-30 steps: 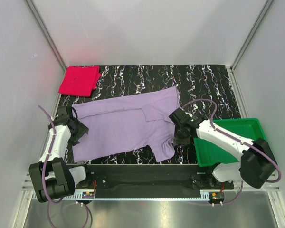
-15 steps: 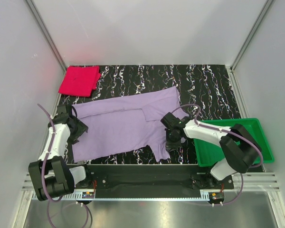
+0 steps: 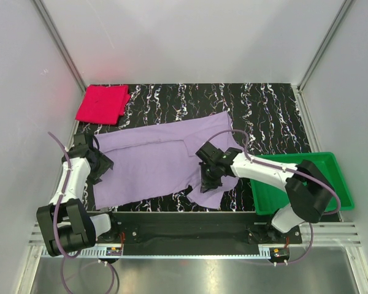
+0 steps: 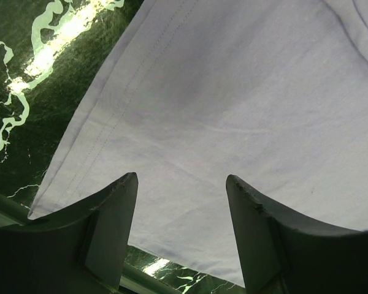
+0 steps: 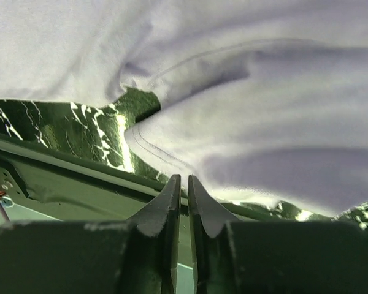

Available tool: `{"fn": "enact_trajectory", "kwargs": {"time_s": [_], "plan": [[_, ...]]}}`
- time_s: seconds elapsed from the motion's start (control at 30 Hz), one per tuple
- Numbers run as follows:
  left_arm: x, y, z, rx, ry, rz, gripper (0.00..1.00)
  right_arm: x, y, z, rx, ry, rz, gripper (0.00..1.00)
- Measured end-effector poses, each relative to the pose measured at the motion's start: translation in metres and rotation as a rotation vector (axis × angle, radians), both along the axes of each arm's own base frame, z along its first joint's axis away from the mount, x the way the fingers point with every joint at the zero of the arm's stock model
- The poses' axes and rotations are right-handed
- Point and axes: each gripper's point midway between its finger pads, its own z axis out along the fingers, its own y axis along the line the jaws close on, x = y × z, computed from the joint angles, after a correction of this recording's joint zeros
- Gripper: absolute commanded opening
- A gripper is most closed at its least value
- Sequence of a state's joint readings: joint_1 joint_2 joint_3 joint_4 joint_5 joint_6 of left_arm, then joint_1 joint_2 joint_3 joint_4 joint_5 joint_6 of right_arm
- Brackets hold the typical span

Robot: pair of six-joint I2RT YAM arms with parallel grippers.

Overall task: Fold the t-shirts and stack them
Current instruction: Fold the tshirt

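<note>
Pink shirt [image 3: 102, 104] sits folded at the far left corner; we find the purple shirt [image 3: 150, 165] spread mid-table, folding barely begun. Right gripper [image 5: 181, 179] hovers nearly shut over its near sleeve; left gripper [image 4: 181, 184] gapes wide above the hem.

Spread flat, a lavender t-shirt [image 3: 153, 165] of soft matt cloth: a smooth knit, lightly creased, with fine double stitching along its hems. Beneath it, a table [image 3: 264, 110] with a glossy black top veined in white like marble, glinting brightly beside the shirt's edge. Beyond the shirt's far left corner, a pink-red t-shirt [image 3: 102, 104], also matt cloth. To the shirt's right, a green tray [image 3: 322, 166] of smooth, slightly shiny plastic. Over the shirt, the left gripper [image 4: 181, 184] has dark, matt, faintly grainy fingers. In front of the shirt, a dull brushed metal sheet [image 3: 190, 272].
</note>
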State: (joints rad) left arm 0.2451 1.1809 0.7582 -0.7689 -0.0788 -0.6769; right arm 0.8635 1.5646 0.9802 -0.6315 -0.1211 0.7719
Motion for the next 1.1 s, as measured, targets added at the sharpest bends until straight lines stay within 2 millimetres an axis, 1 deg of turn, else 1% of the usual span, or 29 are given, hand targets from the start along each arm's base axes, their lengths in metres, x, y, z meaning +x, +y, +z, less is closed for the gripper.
{"fn": "enact_trajectory", "kwargs": {"time_s": [0.13, 0.4, 0.5, 0.53, 0.57, 0.67, 0.83, 1.1], "plan": [[0.0, 0.0, 0.0, 0.0, 0.001, 0.0, 0.65, -0.008, -0.01, 0.006, 0.0, 0.001, -0.024, 0.18], [-0.001, 0.0, 0.0, 0.004, 0.003, -0.012, 0.65, -0.036, -0.052, 0.004, -0.059, 0.032, -0.123, 0.18], [-0.001, 0.0, 0.0, 0.005, 0.004, -0.015, 0.65, -0.05, -0.063, -0.008, -0.083, 0.079, -0.147, 0.23], [-0.001, 0.0, 0.0, 0.005, 0.005, -0.016, 0.65, -0.055, -0.066, -0.012, -0.091, 0.098, -0.148, 0.28], [-0.001, 0.0, 0.0, 0.005, 0.004, -0.017, 0.65, -0.059, -0.068, -0.015, -0.095, 0.116, -0.15, 0.3], [-0.001, 0.0, 0.0, 0.005, 0.004, -0.018, 0.65, -0.068, -0.069, -0.019, -0.095, 0.156, -0.14, 0.37], [-0.001, 0.0, 0.0, 0.005, 0.005, -0.018, 0.65, -0.077, -0.061, -0.019, -0.073, 0.189, -0.121, 0.43], [-0.001, 0.0, 0.0, 0.006, 0.005, -0.021, 0.65, -0.083, -0.059, -0.028, -0.065, 0.221, -0.145, 0.46]]}}
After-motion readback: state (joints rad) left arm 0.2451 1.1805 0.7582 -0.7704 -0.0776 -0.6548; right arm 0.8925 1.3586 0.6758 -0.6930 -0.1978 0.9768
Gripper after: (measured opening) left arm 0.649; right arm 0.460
